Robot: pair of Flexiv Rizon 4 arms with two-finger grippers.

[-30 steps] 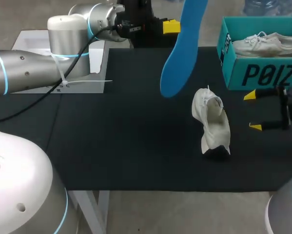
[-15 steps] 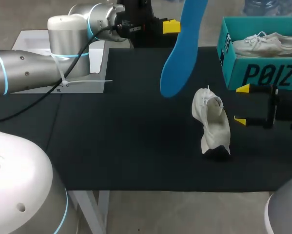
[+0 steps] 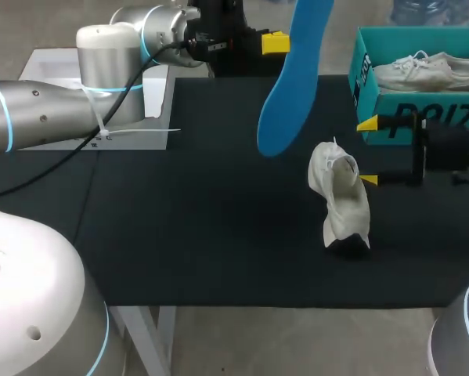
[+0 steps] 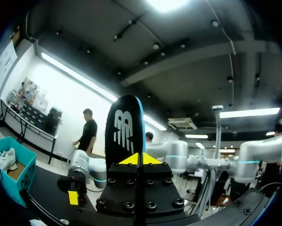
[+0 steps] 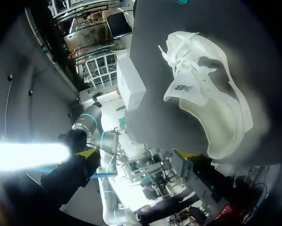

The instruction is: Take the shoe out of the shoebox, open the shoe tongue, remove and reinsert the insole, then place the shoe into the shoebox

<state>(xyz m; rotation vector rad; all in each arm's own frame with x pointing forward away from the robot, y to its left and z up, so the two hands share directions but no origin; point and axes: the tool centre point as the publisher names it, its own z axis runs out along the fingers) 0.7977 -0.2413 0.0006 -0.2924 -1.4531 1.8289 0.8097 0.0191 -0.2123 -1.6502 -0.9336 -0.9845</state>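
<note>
Two-fingered left end effector (image 4: 141, 159) clamps insole (image 3: 289, 86); right end effector (image 3: 367, 152) gapes beside shoe (image 3: 342, 204).

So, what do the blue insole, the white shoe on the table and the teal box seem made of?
The blue insole looks like matte foam: thin, smooth, without shine. The white shoe on the table seems to be soft textile or mesh, since its upper slumps and folds. The teal box looks like printed cardboard, with flat, stiff walls.
</note>
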